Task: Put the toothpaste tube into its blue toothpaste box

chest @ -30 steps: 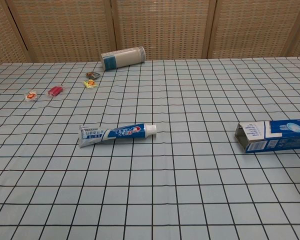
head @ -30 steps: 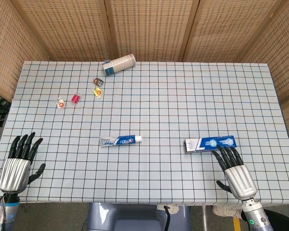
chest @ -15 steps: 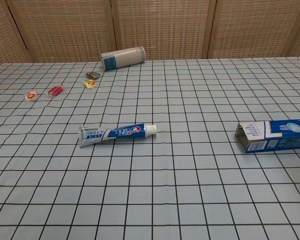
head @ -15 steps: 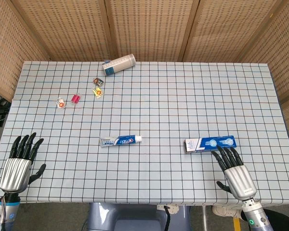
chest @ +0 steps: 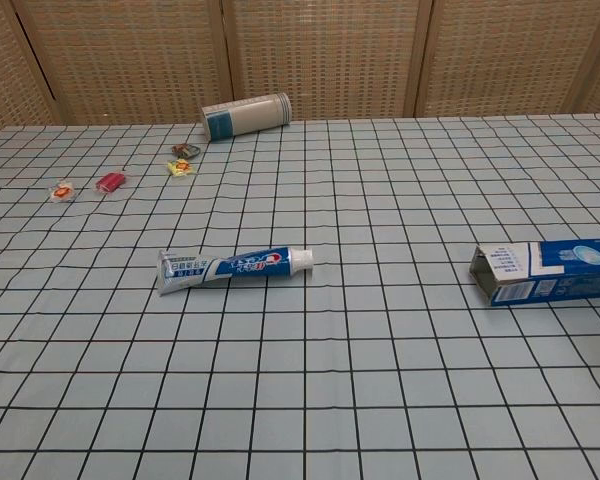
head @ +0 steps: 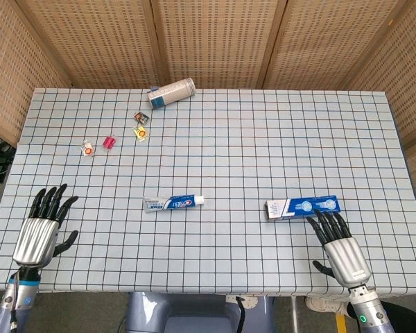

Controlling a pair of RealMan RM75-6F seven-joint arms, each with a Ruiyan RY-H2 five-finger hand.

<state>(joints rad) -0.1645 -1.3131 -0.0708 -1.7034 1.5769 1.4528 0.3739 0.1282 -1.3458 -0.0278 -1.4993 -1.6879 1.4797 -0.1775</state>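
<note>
The left hand (head: 40, 229), fingers spread and empty, is moving inward toward the toothpaste tube (head: 174, 202); the right hand (head: 336, 244) is staying spread near the blue toothpaste box (head: 302, 207).

A canister (head: 171, 92) lies on its side at the worktop's (head: 263, 152) far edge; small wrapped sweets (head: 140, 125) are scattered left of centre.

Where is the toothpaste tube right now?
In the head view, the toothpaste tube lies flat on the checked table, left of the blue toothpaste box, between both hands.
</note>
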